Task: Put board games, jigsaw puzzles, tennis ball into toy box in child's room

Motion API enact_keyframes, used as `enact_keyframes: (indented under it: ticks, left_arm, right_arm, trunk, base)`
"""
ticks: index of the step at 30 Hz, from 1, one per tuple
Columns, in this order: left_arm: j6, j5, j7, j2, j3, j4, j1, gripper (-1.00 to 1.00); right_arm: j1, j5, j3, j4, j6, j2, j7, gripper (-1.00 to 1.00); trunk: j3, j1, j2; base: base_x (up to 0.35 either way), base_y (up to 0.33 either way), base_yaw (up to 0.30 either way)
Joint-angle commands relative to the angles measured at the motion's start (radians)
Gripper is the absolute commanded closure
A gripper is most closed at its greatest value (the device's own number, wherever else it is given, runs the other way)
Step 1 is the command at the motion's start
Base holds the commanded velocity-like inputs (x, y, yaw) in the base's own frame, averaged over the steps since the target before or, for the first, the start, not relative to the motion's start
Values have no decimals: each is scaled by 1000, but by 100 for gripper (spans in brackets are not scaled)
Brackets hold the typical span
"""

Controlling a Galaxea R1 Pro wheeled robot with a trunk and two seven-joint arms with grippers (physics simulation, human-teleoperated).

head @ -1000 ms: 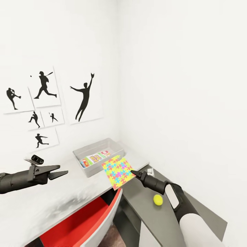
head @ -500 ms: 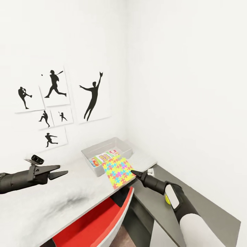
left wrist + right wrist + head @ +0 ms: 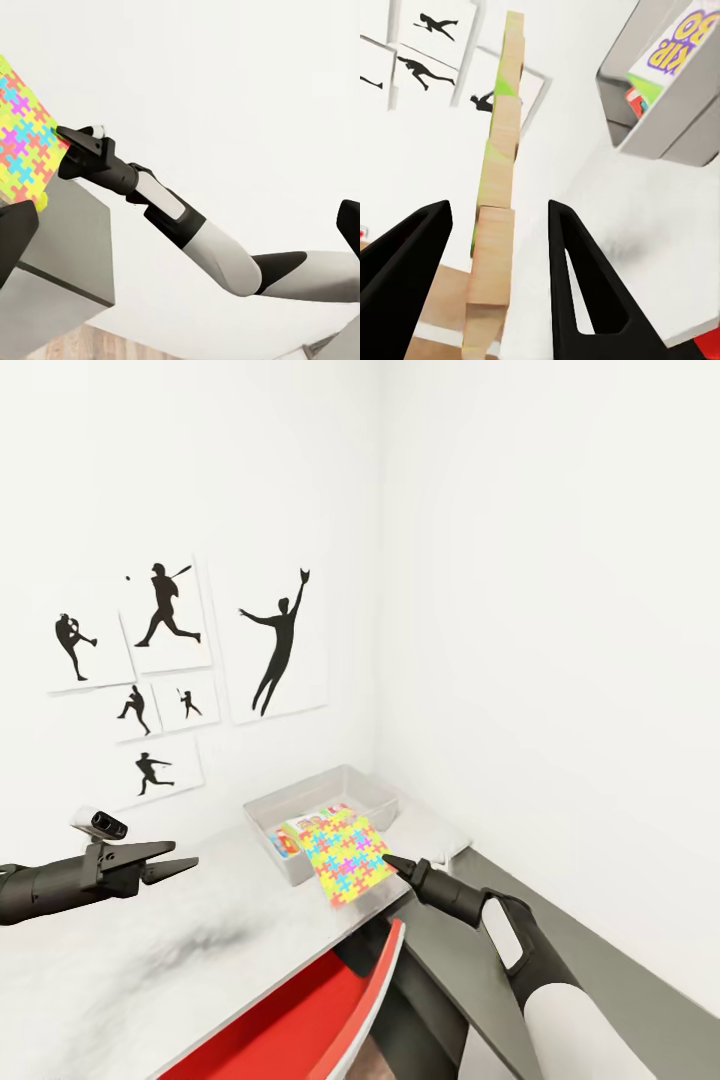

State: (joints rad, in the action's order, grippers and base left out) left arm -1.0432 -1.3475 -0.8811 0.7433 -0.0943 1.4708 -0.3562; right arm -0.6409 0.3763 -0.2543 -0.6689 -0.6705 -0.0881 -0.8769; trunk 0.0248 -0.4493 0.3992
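My right gripper (image 3: 390,862) is shut on a corner of a jigsaw puzzle (image 3: 345,857), a thin board with a multicolour interlocking pattern. It holds the board tilted in the air over the toy box's near corner. The right wrist view shows that board (image 3: 502,150) edge-on between my fingers. The toy box (image 3: 297,788), a light-grey bin, stands on the white table (image 3: 170,960) in the room's corner. Board games (image 3: 300,828) with printed lids lie inside it. My left gripper (image 3: 188,866) hovers open over the table's left part, empty. The tennis ball and the bed are out of view.
Black baseball-player pictures (image 3: 170,660) hang on the left wall. A lower dark-grey cabinet top (image 3: 600,950) runs along the right wall beside my right arm. A red and white object (image 3: 320,1010) sits below the table's front edge.
The camera has swung, shifting the whole scene rightward. The held puzzle now overlaps the toy box's near corner. The tennis ball on the grey cabinet has gone from sight behind my right arm.
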Motion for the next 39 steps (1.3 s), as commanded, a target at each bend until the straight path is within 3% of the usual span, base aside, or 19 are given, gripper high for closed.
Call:
enact_keyframes:
  ticks: [1, 8, 22, 39]
  left_arm:
    - [-3, -1, -4, 1, -2, -1, -1, -100]
    - [-3, -1, -4, 1, -2, -1, -1, -100]
    - [-2, 0, -3, 1, -2, -1, -1, -100]
    - [-1, 0, -1, 0, -2, -1, -1, -100]
  right_arm:
    - [0, 1, -4, 0, -4, -1, -2, 100]
    - [0, 1, -3, 0, 0, -1, -3, 100]
    - [0, 1, -3, 0, 0, 1, -10, 100]
    - [0, 1, -2, 0, 0, 0, -10, 100]
  trunk:
    - [0, -1, 1]
    - [0, -1, 1]
    - [0, -1, 1]
    - [0, -1, 1]
  base:
    - [173, 15, 184]
    - [57, 5, 176]
    - [12, 0, 8]
    - [151, 12, 0]
